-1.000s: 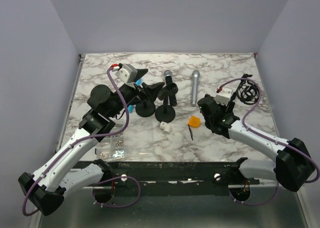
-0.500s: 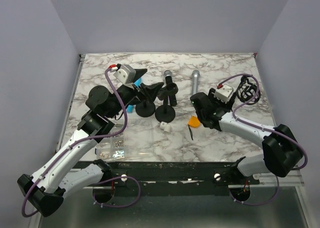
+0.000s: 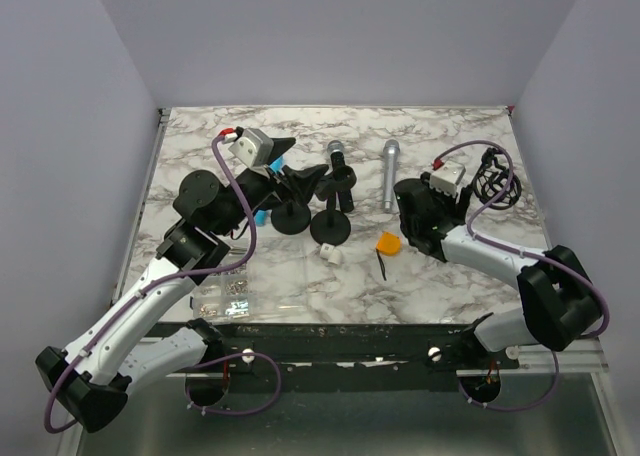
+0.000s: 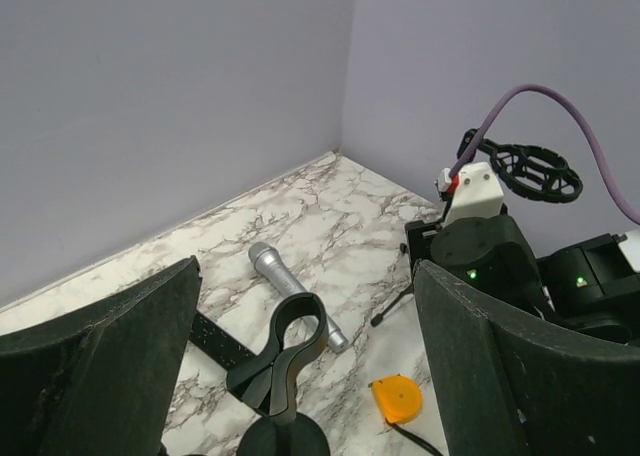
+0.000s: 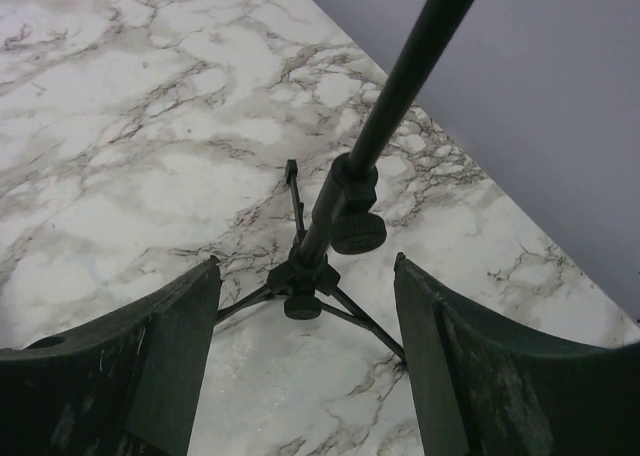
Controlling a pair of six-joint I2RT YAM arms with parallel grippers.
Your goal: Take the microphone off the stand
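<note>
A black-bodied microphone [image 3: 338,162] with a silver head lies on the marble behind an empty round-base stand [image 3: 331,227] at mid table. A second stand [image 3: 290,216] to its left has an empty clip [image 4: 288,348]. A silver microphone [image 3: 390,174] lies loose on the marble and also shows in the left wrist view [image 4: 292,294]. My left gripper [image 3: 305,157] is open, its jaws wide apart above the empty clip [image 4: 305,276]. My right gripper [image 3: 460,198] is open and empty, facing the foot of a black tripod [image 5: 305,276].
The tripod with a round shock mount [image 3: 496,181] stands at the right. An orange tape measure [image 3: 388,243] and a small white block [image 3: 330,255] lie in front of the stands. A bag of small screws [image 3: 225,291] lies near the front left edge.
My right gripper has moved back from beside the orange tape measure and turned toward the tripod. The left arm has hardly moved.
</note>
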